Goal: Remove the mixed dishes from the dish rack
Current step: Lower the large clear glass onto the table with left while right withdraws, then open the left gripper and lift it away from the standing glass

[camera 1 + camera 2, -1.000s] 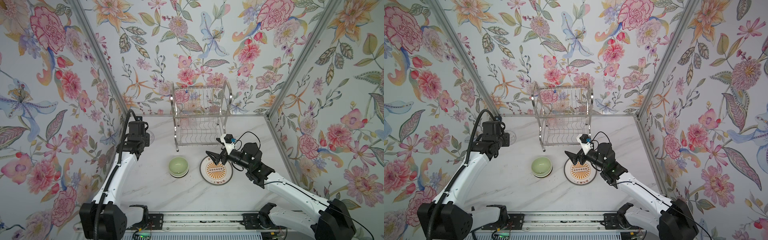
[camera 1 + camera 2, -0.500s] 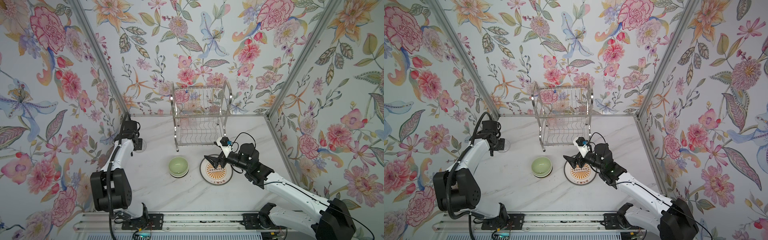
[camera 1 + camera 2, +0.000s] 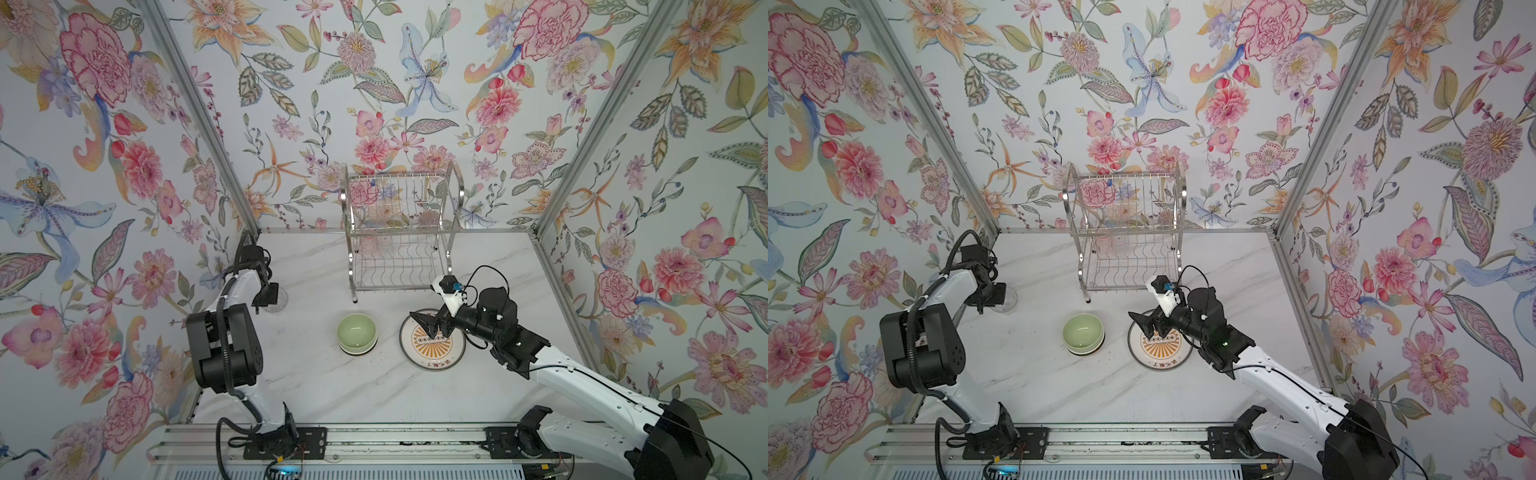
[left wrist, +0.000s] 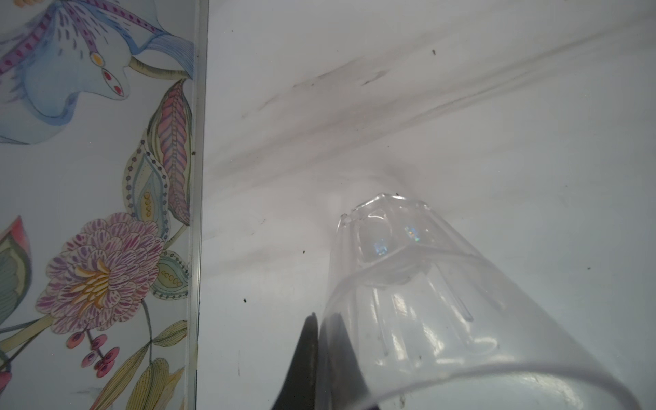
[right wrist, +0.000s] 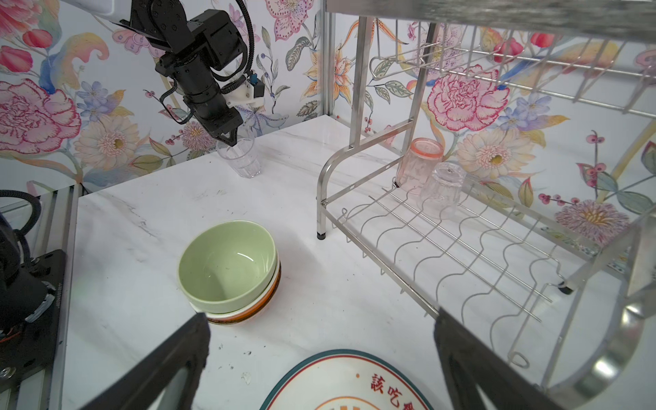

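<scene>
Left tool (image 5: 229,139): clamped on wall of clear cup (image 5: 241,159), held upright by tabletop's left edge, apparently for release. Right tool (image 3: 424,326): jaws apart, empty, over sunburst plate (image 3: 432,353); dish rack (image 3: 399,249), back edge, holds two inverted cups (image 5: 420,165).

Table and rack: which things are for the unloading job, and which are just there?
Job: rack, pink cup and clear cup inside it, held cup in the left gripper, bowls, plate, open right gripper.
Just there: flowery walls, rail.
</scene>
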Tool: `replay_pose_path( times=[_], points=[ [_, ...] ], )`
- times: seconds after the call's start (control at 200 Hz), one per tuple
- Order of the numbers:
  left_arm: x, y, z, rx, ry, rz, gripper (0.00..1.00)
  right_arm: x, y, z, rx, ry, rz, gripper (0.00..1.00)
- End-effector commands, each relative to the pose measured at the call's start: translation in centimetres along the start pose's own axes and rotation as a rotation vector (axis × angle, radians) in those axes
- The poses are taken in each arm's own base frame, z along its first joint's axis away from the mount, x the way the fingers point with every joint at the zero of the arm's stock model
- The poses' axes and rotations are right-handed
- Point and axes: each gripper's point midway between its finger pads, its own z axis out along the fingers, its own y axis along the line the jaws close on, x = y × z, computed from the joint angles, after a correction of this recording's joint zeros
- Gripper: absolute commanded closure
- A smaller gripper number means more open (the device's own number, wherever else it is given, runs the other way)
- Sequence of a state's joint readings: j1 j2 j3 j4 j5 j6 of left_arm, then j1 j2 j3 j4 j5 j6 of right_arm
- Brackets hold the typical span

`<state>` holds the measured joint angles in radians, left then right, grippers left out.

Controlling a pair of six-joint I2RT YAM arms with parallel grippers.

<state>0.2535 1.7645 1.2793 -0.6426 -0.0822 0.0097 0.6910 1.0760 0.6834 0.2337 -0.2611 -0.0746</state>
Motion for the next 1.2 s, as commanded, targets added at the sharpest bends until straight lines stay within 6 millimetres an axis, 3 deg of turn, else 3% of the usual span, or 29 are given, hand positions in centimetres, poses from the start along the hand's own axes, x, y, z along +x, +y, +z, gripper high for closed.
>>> replay_pose_path(
  times=[0.0,0.38,0.5,0.591,0.696,0.816,0.971,1.196],
  points=[
    [-0.9,0.4,0.5,0.017,-0.003,0.006,1.0,-1.5,-0.2,-0.3,0.024,-0.017,-0.011,0.01],
    [-2.0,2.8,2.0,0.004,0.013,-0.042,1.0,-1.7,-0.3,0.4,0.033,0.001,-0.007,0.01],
    [-2.0,3.1,2.6,0.012,0.024,-0.046,0.94,-1.9,-0.5,0.6,0.051,-0.007,-0.007,0.01],
    [-2.4,3.6,2.6,0.014,0.014,-0.062,0.83,-2.3,-0.5,0.7,0.052,-0.011,-0.009,0.01],
    [-2.9,3.7,2.4,0.034,-0.009,-0.074,0.58,-2.5,-0.4,0.8,0.049,-0.01,-0.016,0.01],
    [-3.1,4.2,2.4,0.016,-0.016,-0.091,0.5,-2.3,-0.4,1.0,0.049,-0.002,-0.015,0.01],
    [-3.7,4.2,1.5,0.033,-0.05,-0.111,0.29,-2.1,-0.3,1.1,0.053,-0.016,-0.021,0.01],
    [-4.5,4.3,-0.2,0.038,-0.107,-0.137,0.09,-2.1,-0.7,0.7,0.102,-0.06,-0.062,0.01]
  ],
)
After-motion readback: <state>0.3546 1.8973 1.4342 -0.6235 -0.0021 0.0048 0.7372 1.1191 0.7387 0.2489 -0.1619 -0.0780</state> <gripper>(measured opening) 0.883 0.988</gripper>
